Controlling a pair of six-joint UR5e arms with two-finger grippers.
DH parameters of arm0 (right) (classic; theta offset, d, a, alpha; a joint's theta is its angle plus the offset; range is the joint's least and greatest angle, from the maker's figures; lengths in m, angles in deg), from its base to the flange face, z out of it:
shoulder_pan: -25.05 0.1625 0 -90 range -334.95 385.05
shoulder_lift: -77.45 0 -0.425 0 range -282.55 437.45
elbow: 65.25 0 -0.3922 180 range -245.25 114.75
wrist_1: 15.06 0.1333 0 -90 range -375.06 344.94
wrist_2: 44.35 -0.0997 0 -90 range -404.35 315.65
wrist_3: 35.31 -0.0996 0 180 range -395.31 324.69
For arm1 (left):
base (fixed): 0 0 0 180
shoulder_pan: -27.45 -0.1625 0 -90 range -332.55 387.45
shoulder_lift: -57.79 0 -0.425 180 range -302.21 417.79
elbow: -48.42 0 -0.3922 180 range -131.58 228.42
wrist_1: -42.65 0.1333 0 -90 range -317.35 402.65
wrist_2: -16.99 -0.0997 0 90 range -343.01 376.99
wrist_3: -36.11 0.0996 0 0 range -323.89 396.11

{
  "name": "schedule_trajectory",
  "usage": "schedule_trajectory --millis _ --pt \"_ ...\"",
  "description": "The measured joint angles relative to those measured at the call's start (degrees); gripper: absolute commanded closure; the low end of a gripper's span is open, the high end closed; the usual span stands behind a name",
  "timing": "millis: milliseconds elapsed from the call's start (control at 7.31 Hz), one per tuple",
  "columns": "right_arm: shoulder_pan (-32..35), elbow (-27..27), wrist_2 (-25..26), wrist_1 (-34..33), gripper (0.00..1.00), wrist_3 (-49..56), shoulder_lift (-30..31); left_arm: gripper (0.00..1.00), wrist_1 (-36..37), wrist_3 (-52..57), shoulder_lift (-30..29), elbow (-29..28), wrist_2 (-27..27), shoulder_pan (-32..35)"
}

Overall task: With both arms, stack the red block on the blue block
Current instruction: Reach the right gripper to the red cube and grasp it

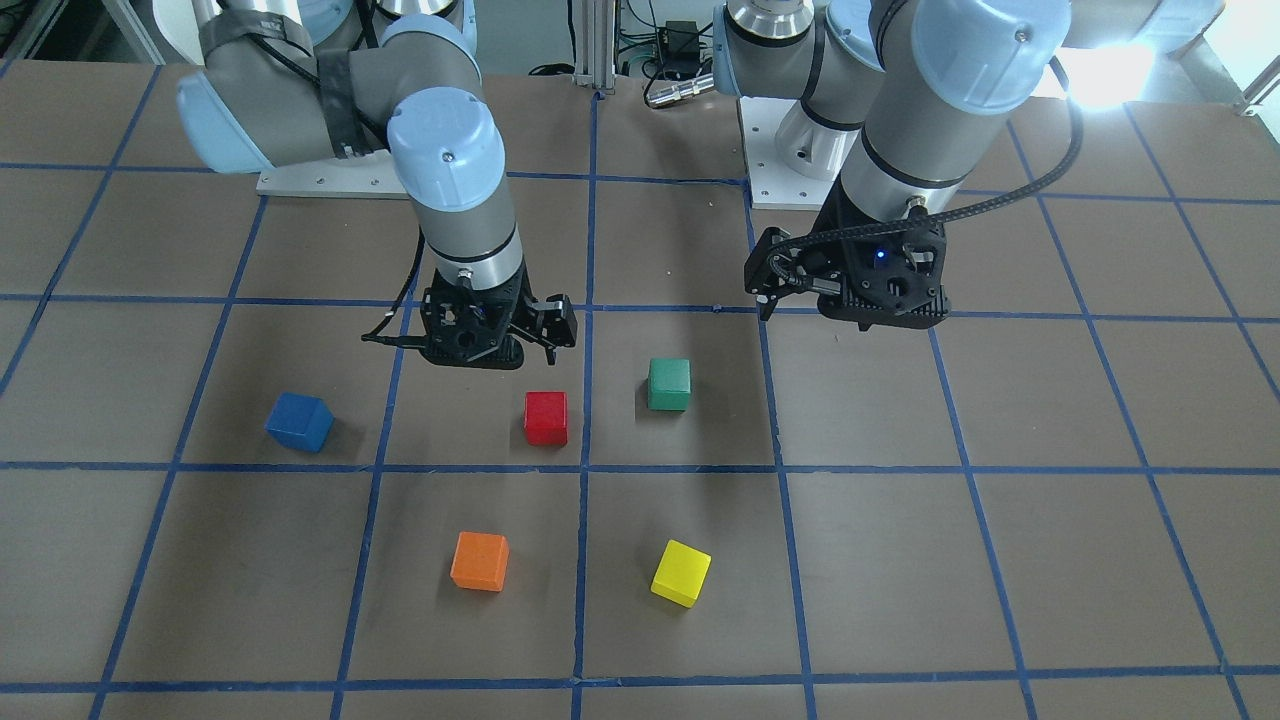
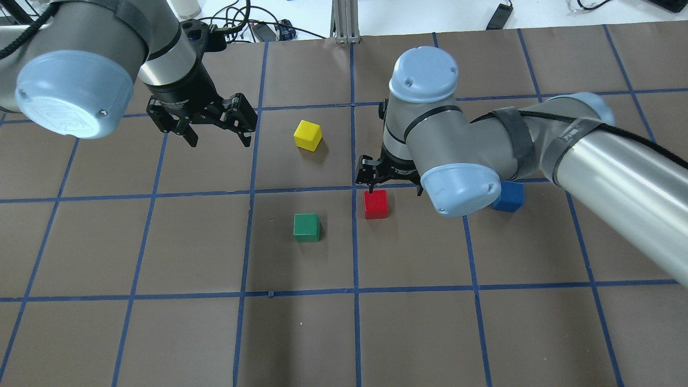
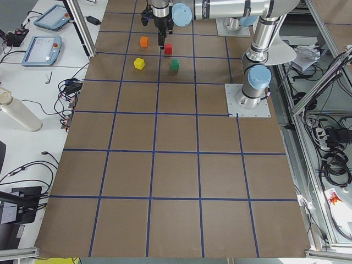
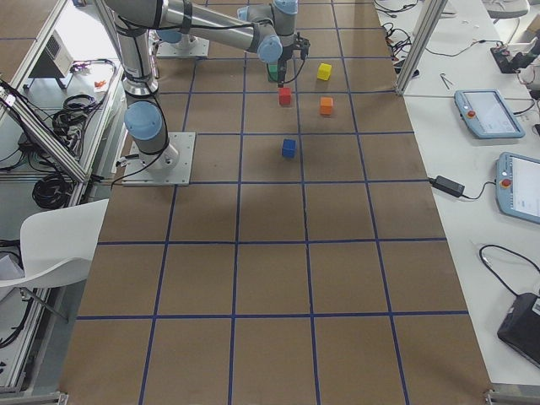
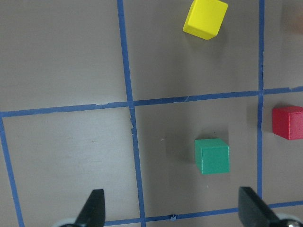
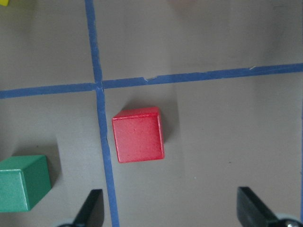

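The red block [image 1: 546, 417] sits on the brown table near the middle and also shows in the overhead view [image 2: 375, 204]. My right gripper [image 2: 395, 184] hovers over it, open and empty. In the right wrist view the red block [image 6: 138, 135] lies just ahead of the open fingers [image 6: 94, 208], toward the left one. The blue block [image 1: 299, 421] sits alone about one grid square from the red block, partly behind my right arm in the overhead view [image 2: 509, 196]. My left gripper [image 2: 217, 137] is open and empty, raised well away from both blocks.
A green block [image 1: 669, 385] sits close beside the red block. A yellow block [image 1: 681, 573] and an orange block [image 1: 480, 561] lie farther from the robot. Blue tape lines grid the table [image 1: 1000, 560]. The arm bases stand at the robot's edge.
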Motion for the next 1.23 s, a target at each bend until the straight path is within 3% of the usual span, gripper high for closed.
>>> schedule_trajectory --millis 821,957,1094,1231 --pt "2.9 -0.3 0.4 -10.0 0.0 -3.1 -8.9 0.0 2.4 0.4 3.6 3.7 -0.2 0.0" --pt "2.9 -0.3 0.5 -11.3 0.18 -3.1 -10.0 0.0 2.4 0.4 3.6 3.7 -0.2 -0.1" --pt "2.9 -0.4 0.5 -11.8 0.48 -3.1 -10.6 0.0 2.5 0.4 3.5 3.8 -0.1 -0.1" --pt "2.9 -0.5 0.6 -11.9 0.7 -3.0 -10.9 0.0 2.5 0.4 3.4 3.8 -0.1 -0.1"
